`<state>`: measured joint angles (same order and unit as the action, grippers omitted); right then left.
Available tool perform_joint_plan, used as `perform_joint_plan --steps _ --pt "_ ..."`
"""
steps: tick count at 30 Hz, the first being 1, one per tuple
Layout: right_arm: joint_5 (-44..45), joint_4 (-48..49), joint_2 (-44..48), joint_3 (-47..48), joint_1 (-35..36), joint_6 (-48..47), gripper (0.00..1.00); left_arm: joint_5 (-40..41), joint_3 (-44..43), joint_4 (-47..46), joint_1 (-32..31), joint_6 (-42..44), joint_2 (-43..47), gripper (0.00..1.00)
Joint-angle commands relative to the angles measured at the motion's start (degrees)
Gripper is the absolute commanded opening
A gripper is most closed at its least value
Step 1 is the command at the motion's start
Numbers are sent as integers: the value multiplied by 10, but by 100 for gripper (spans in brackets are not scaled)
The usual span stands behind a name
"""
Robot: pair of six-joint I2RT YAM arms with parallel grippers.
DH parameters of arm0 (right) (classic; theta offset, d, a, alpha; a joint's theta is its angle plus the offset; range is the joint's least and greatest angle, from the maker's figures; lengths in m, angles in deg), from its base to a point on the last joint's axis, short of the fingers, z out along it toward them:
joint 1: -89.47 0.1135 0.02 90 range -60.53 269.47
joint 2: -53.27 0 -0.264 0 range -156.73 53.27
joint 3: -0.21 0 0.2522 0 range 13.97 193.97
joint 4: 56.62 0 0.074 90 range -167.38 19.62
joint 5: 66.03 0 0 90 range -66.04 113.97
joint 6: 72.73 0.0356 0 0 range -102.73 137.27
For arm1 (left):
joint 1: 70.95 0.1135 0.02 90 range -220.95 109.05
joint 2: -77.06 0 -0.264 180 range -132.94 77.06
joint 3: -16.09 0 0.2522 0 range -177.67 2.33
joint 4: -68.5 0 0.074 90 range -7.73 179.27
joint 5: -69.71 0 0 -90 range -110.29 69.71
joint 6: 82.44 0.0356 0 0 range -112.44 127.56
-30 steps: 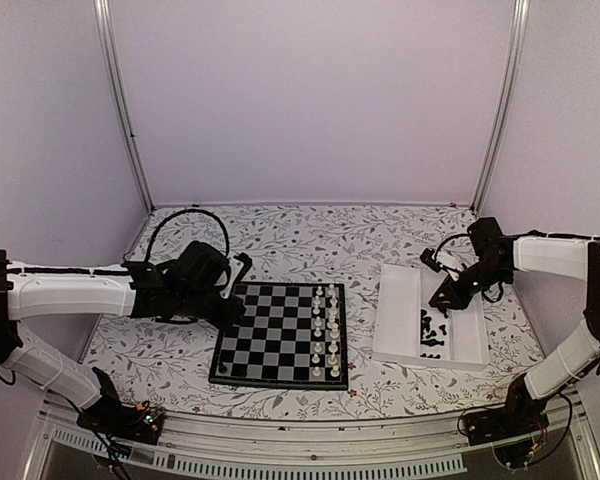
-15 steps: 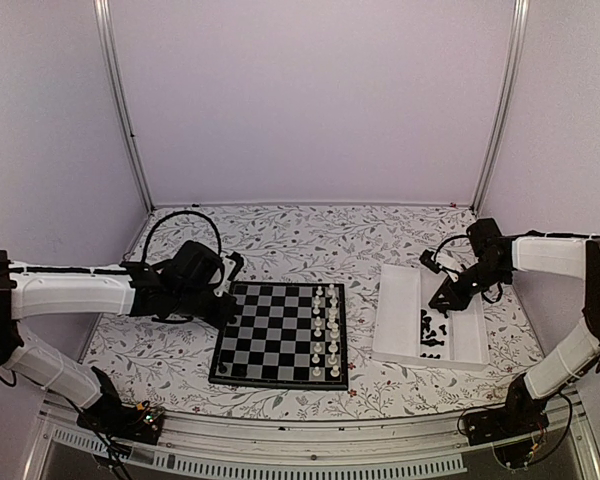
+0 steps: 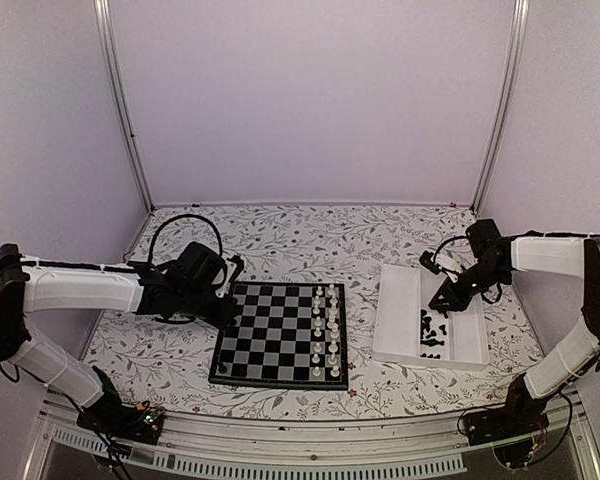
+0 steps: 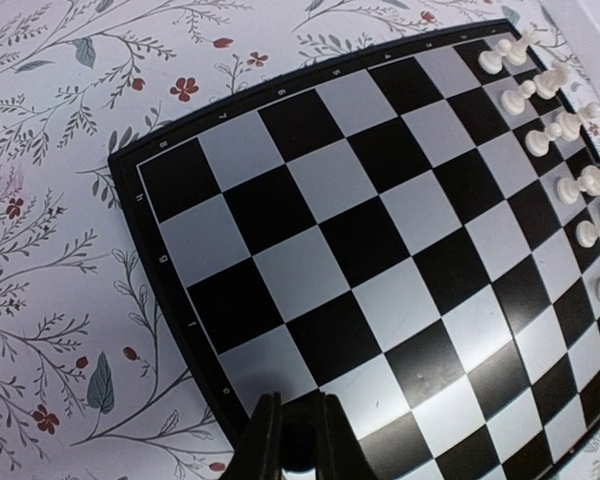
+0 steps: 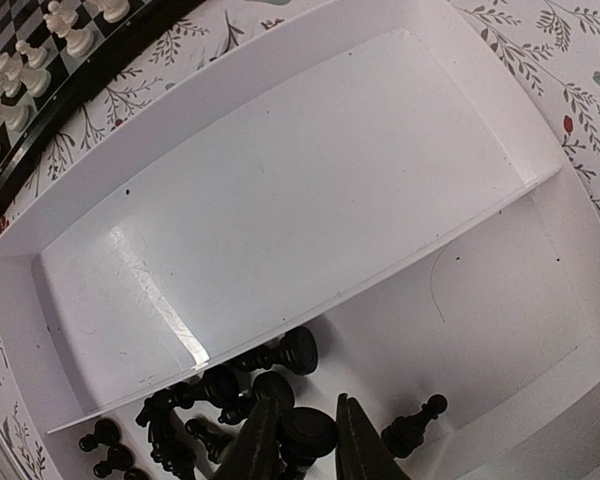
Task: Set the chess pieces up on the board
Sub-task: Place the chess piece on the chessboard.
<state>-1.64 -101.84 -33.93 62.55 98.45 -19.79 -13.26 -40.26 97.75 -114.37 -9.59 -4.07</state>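
Observation:
The board (image 3: 276,335) lies at the table's middle, with white pieces (image 3: 326,335) in its two right-hand columns and one black chess piece (image 3: 223,368) on its near left corner. My left gripper (image 4: 298,442) hovers over the board's (image 4: 380,230) left edge, shut on a small black piece (image 4: 300,452). Black chess pieces (image 5: 220,392) lie heaped in the right compartment of the white tray (image 5: 280,180). My right gripper (image 5: 305,440) is down among them, part open around the round base of one black piece (image 5: 308,428).
A lone black pawn (image 5: 412,425) lies just right of my right fingers. The tray (image 3: 400,310) stands right of the board, its left compartment bare. White pieces (image 4: 560,130) line the board's far side in the left wrist view. Enclosure walls surround the floral tabletop (image 3: 310,240).
My left arm has shifted slightly, the gripper staying over the board's left edge. The right gripper has hardly moved in the tray.

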Motion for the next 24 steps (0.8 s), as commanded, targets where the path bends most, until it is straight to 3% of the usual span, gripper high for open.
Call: perform_joint_plan --steps 1,24 --pt "4 8 -8 7 -1 2 20 4 -8 -19 13 -1 -16 0" --pt "6 7 -20 11 -2 0 21 9 -21 -39 27 -2 -57 3"
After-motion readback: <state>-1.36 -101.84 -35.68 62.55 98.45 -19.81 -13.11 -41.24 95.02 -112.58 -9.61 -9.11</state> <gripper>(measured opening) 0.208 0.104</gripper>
